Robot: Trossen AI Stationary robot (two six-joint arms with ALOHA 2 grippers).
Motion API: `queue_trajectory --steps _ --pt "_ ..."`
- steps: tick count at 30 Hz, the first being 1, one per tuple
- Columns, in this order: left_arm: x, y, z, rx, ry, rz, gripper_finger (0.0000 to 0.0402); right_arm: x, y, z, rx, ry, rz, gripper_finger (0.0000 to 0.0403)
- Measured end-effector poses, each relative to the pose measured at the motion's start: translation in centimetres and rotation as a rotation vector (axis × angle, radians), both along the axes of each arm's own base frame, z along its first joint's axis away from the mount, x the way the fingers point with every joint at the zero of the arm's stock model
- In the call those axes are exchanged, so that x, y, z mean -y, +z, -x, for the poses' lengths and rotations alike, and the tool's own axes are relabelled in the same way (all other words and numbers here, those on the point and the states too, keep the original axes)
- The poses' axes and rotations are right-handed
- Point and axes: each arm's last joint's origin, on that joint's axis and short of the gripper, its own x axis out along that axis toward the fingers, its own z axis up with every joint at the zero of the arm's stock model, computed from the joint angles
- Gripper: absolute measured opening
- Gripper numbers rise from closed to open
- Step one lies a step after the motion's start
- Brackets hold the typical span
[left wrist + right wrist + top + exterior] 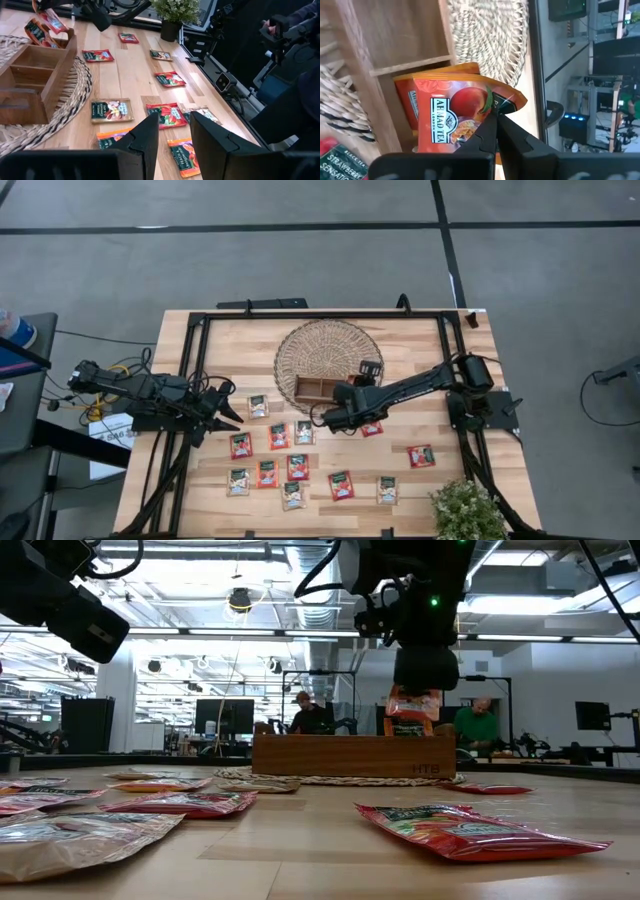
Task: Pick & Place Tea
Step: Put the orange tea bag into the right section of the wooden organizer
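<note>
The right gripper [496,122] is clamped on one orange tea sachet [455,117] — a peach picture on its face — holding it just above the end compartment of the wooden tray [318,388], which sits on a woven mat [325,345]. Nearer than this gripper, more tea sachets [298,467] lie flat on the table [440,480]. The left gripper [228,412] hangs off to the side, its fingers partly apart, empty.

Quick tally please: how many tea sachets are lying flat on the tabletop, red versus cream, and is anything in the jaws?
Red sachets on the table: 7
Cream sachets on the table: 5
Orange sachet held by the right gripper over the tray: 1
Total: 13
</note>
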Motion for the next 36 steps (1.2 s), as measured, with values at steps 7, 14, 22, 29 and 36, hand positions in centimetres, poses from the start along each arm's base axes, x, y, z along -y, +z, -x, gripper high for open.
queue_trajectory --steps 7,14,22,29,36 --pt "0.0 0.0 0.0 0.0 0.0 -0.001 0.0103 0.1 -0.9 0.3 -0.026 0.005 -0.002 0.0" --pt "0.0 0.0 0.0 0.001 -0.001 -0.004 0.0103 0.1 -1.8 0.4 -0.021 0.014 -0.019 0.0" --pt "0.0 0.0 0.0 0.002 -0.001 -0.003 0.0103 0.3 -2.0 0.3 -0.027 0.032 -0.031 0.0" --pt "0.0 0.0 0.0 0.001 0.0 -0.002 0.0103 0.2 -2.0 -0.1 -0.029 0.08 -0.044 0.0" --pt "0.0 0.0 0.0 -0.001 0.001 0.003 0.0103 0.4 -2.0 -0.2 -0.025 0.073 -0.048 0.0"
